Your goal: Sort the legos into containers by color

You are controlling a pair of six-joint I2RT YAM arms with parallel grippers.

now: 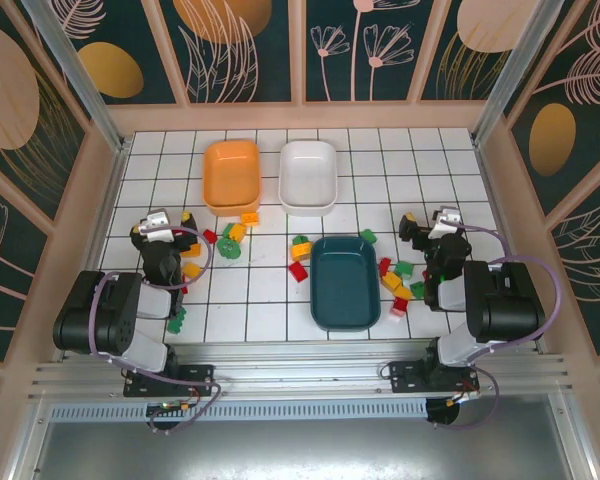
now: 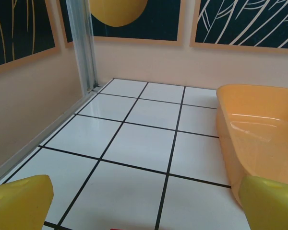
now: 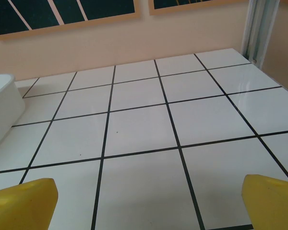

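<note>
Legos: your small red, green and yellow legos (image 1: 300,250) lie loose mid-table, either side of the teal tray (image 1: 342,285) by the front edge.
Trays: orange tray (image 1: 230,170) and white tray (image 1: 308,172) sit side by side at the back edge.
Room: bare tiles in both back corners of the table (image 1: 410,160).
Grippers: left gripper (image 2: 144,203) and right gripper (image 3: 146,201) are spread wide, holding nothing.

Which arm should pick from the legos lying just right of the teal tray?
Right. The right gripper is open just beside those legos, while the left gripper sits across the table, beyond the teal tray.
</note>
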